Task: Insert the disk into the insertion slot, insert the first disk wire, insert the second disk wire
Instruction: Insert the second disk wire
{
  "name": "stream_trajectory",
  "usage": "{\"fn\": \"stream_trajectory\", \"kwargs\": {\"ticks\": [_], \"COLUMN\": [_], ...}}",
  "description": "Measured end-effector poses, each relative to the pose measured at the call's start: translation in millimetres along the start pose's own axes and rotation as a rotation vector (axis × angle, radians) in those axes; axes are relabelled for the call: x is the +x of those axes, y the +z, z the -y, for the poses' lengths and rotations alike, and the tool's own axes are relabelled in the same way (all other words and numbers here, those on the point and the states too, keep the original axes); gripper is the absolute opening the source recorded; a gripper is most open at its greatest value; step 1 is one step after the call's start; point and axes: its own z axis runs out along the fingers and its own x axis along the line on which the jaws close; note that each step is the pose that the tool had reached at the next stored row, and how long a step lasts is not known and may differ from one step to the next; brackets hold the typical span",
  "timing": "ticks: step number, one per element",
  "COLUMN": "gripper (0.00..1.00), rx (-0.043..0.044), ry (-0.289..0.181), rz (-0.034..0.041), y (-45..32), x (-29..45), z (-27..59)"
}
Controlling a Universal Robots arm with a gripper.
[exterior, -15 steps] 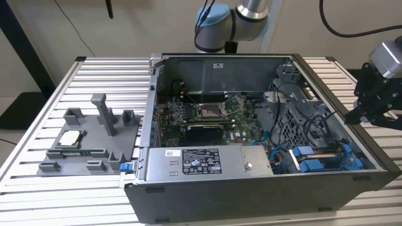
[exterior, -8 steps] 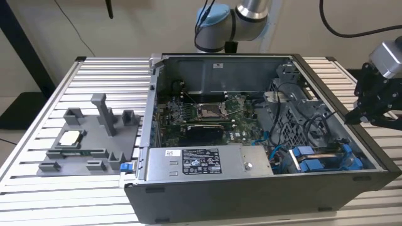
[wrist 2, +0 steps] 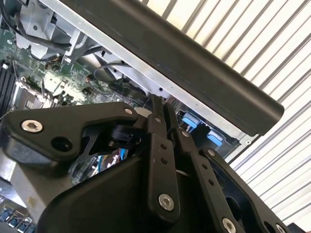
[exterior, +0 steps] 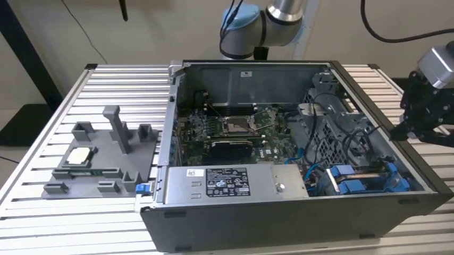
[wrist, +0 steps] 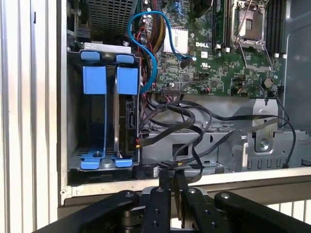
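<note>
One gripper [wrist: 170,182], fingers pressed together, is hovering near the insertion slot [wrist: 104,121], where the disk [wrist: 127,121] is sitting upright.

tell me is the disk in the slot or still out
In. In the first wrist view the disk stands edge-on in its blue carrier inside the insertion slot.

Matt black metal is seen on the hand [wrist: 170,182], dull grey sheet metal on the insertion slot [wrist: 73,111], ribbed bright metal on the counter [exterior: 42,212].
</note>
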Motion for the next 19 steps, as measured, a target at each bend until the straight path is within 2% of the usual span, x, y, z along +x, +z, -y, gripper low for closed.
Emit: {"fn": "stream_trajectory", "kwargs": {"ticks": [7,10,16,17,18,19], "gripper": [0.16,0.16,0.16,0.16,0.16,0.16], "rx": [0.0009,0.0022,0.0034,0.0036,0.0037,0.0037], "ry": [0.0,0.0,0.0,0.0,0.0,0.0], "rz": [-0.0332,-0.0464,-0.0675,-0.0751,-0.0976,-0.1013], "y": [-0.2,-1.8,-6.9,-7.9,-9.9,-10.2], "x": [-0.2,-0.6,-2.1,-2.4,-3.1,-3.3], "z": [-4.3,-11.9,-28.8,-33.7,-50.2,-54.2]}}
